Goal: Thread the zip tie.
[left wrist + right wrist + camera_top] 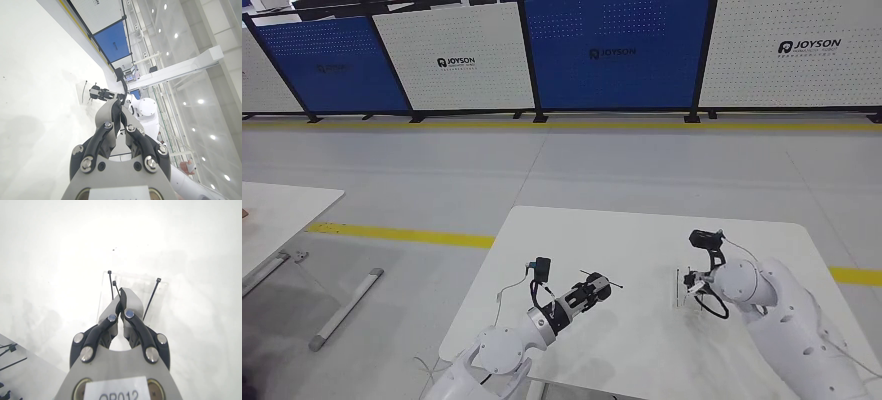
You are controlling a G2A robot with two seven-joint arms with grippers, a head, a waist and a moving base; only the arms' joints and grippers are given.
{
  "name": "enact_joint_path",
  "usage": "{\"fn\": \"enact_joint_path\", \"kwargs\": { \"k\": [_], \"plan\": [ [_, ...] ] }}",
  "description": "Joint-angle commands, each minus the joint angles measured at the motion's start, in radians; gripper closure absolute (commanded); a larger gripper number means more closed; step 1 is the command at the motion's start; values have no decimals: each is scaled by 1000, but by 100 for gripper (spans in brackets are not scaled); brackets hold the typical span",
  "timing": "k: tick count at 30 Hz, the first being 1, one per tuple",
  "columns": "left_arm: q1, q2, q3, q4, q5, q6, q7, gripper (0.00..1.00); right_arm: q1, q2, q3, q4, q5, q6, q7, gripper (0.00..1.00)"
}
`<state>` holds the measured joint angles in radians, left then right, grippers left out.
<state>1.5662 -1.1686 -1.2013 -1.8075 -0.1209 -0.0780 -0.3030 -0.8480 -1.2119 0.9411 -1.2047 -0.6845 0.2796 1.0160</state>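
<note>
White surface, clear tray at 3 o'clock: your right claw pinches a zip tie there, left claw clenched; threading not yet begun.

The white table bears a clear flat plate right under the tips of the right gripper. On the plate, one black zip tie lies off to one side of the gripper and a second sits close by its other side. A dark speck marks the bare top ahead of the gripper. Behind the gripper, more ties lie on a grey surface, possibly beyond the table's edge.
</note>
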Motion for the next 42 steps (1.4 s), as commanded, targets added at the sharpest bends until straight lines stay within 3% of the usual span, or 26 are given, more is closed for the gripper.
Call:
{"fn": "enact_joint_path", "kwargs": {
  "k": [1,4,14,16,18,21,26,30,42],
  "plan": [
    [0,0,0,0,0,0,0,100,-43,13,43,-59,-7,2,-28,100],
    [0,0,0,0,0,0,0,100,-106,29,101,-134,-6,-6,-83,100],
    [0,0,0,0,0,0,0,100,-106,29,101,-134,-6,-6,-83,100],
    [0,0,0,0,0,0,0,100,-128,27,99,-141,-22,-1,-160,100],
    [0,0,0,0,0,0,0,100,-149,27,119,-153,8,-31,-217,100],
    [0,0,0,0,0,0,0,100,-211,37,176,-194,30,-78,-318,100],
    [0,0,0,0,0,0,0,100,-374,61,288,-339,27,-161,-469,100],
    [0,0,0,0,0,0,0,100,-468,74,340,-405,24,-233,-504,100],
    [0,0,0,0,0,0,0,100,-471,75,343,-407,26,-236,-501,100]
  ]
}}
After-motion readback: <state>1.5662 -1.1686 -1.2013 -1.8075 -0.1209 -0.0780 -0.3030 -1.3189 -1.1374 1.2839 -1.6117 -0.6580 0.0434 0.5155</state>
